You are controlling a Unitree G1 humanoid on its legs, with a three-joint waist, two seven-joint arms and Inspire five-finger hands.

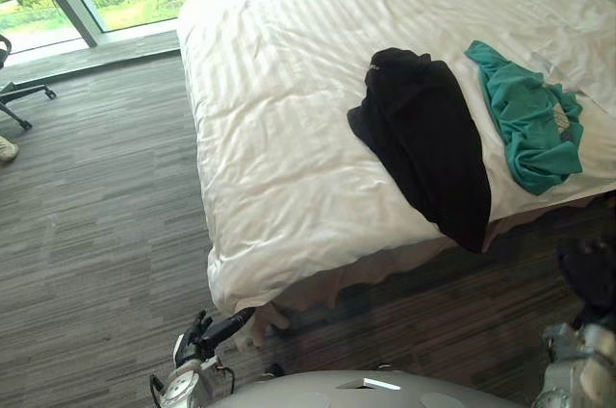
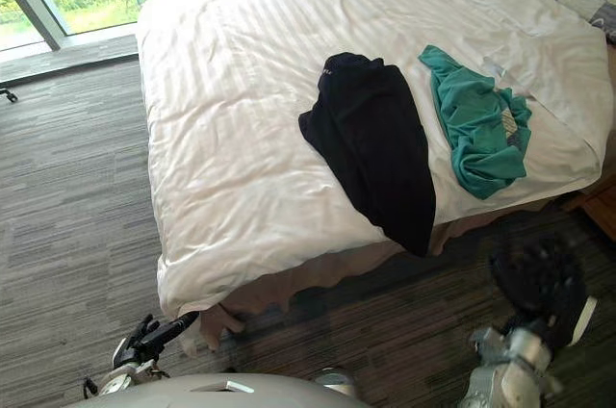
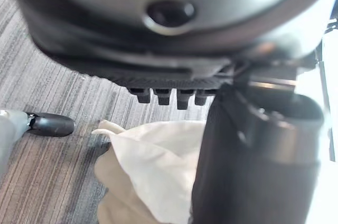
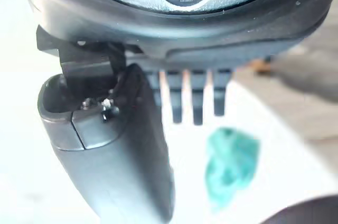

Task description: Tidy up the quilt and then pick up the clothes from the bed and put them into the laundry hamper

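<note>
Soft floppy stuff, nothing grabbed yet

My left hand (image 1: 217, 329) hangs open-fingered by the drooping near corner of the quilt (image 1: 289, 90). It's light striped cotton I'd guess, so I'd pinch that corner. The black garment (image 1: 423, 139) looks limp, tail spilling over the near edge of the bed (image 1: 366, 273), so scoop a bunched fold. The teal top (image 1: 529, 124) sits crumpled by the right edge. My right hand (image 2: 537, 278) is loose, empty.
</note>
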